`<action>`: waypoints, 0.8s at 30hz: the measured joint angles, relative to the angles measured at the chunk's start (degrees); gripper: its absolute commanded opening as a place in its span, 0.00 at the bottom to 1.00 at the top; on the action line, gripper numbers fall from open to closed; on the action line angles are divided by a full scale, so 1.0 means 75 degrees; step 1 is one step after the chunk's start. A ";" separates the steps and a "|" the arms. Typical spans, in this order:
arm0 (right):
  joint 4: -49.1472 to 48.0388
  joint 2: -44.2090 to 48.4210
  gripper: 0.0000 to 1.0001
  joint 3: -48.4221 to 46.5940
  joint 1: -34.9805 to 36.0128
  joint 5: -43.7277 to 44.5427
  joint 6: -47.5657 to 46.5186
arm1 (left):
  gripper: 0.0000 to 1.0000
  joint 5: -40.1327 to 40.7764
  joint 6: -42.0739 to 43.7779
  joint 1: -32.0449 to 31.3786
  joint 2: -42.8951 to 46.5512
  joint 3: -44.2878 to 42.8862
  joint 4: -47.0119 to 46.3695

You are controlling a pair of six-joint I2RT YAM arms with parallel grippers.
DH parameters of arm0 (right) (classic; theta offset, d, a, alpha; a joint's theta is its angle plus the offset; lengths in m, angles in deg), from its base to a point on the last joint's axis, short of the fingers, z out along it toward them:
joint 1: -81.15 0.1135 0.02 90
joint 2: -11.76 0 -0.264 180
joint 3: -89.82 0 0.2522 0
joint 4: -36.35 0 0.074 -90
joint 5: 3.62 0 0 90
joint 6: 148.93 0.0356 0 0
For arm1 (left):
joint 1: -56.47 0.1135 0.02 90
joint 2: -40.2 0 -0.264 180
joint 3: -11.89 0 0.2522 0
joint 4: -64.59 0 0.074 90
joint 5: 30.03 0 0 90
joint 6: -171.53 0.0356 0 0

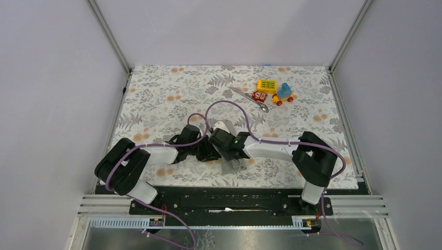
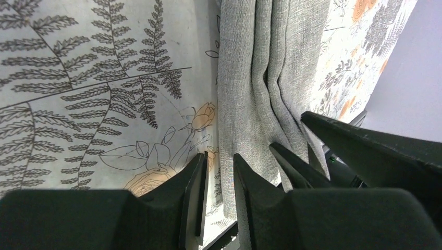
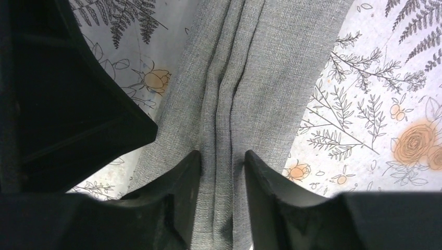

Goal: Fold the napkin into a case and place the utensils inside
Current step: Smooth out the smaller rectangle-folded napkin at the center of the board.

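The grey napkin (image 1: 231, 166) lies gathered into long pleats near the table's front middle, mostly hidden under both wrists in the top view. My left gripper (image 2: 219, 156) stands open by a narrow gap, with the napkin's (image 2: 260, 78) left edge just inside that gap, against one finger. My right gripper (image 3: 221, 153) is open, its fingers pressed down either side of a raised ridge of the napkin (image 3: 250, 62). The two grippers sit close together over the cloth. The utensils (image 1: 249, 98), slim and silver, lie far back on the tablecloth beside the toys.
A floral tablecloth (image 1: 172, 94) covers the table. A yellow block (image 1: 267, 85), a red toy (image 1: 259, 96) and a blue toy car (image 1: 284, 94) sit at the back right next to the utensils. Purple cables loop over both arms. Metal frame posts bound the table's sides.
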 measured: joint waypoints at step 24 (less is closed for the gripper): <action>-0.0402 0.0052 0.00 -0.0128 0.0044 -0.0128 0.1813 | 0.04 -0.0128 -0.0734 -0.0420 -0.0615 0.0364 -0.1647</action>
